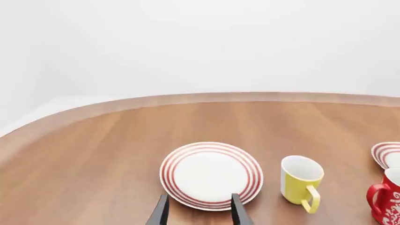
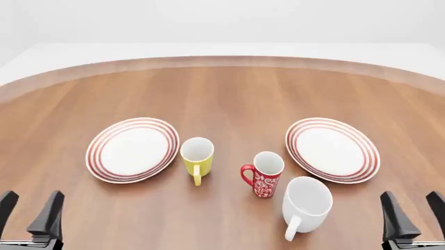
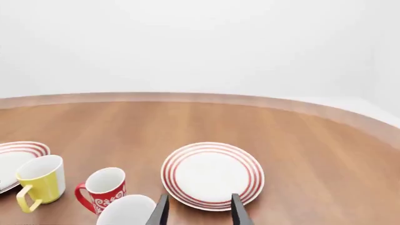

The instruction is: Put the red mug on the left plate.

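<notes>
The red mug [image 2: 263, 174] with white swirls stands upright near the table's middle, handle to the left; it also shows in the wrist views [image 1: 387, 197] [image 3: 102, 190]. The left plate [image 2: 132, 149], white with red rings, lies flat and bare at the left, seen again ahead of the left fingers [image 1: 211, 175]. My left gripper [image 2: 28, 213] [image 1: 199, 212] is open at the front left corner, well short of the plate. At the front right corner my right gripper [image 2: 412, 213] [image 3: 199, 211] stands open, holding nothing.
A yellow mug [image 2: 197, 157] stands between the left plate and the red mug. A bigger white mug [image 2: 305, 204] sits just right of and in front of the red mug. A second ringed plate [image 2: 332, 149] lies at the right. The table's curved far edge [image 2: 222, 61] runs behind.
</notes>
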{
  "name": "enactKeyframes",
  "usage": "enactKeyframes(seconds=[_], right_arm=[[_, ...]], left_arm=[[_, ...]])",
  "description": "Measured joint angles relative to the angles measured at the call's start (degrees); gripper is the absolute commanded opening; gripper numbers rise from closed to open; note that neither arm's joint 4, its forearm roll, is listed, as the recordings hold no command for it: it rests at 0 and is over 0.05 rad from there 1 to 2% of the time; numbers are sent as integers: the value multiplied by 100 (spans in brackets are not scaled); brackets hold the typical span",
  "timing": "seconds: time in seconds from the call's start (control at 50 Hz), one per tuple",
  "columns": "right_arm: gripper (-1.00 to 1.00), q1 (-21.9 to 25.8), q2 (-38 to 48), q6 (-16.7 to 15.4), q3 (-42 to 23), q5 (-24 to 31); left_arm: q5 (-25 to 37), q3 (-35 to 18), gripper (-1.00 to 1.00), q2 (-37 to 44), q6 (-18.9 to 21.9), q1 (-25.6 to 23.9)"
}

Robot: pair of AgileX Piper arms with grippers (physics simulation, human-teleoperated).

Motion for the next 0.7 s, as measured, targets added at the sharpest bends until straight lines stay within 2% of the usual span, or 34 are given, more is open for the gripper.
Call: enactKeyframes(seconds=[0.42, 0.7], right_arm=[[100, 25, 55, -107, 2, -48], [100, -2, 29, -145, 3, -32]], left_arm=[[32, -43, 100, -9, -23, -12], [325, -320, 100, -1, 75, -195]])
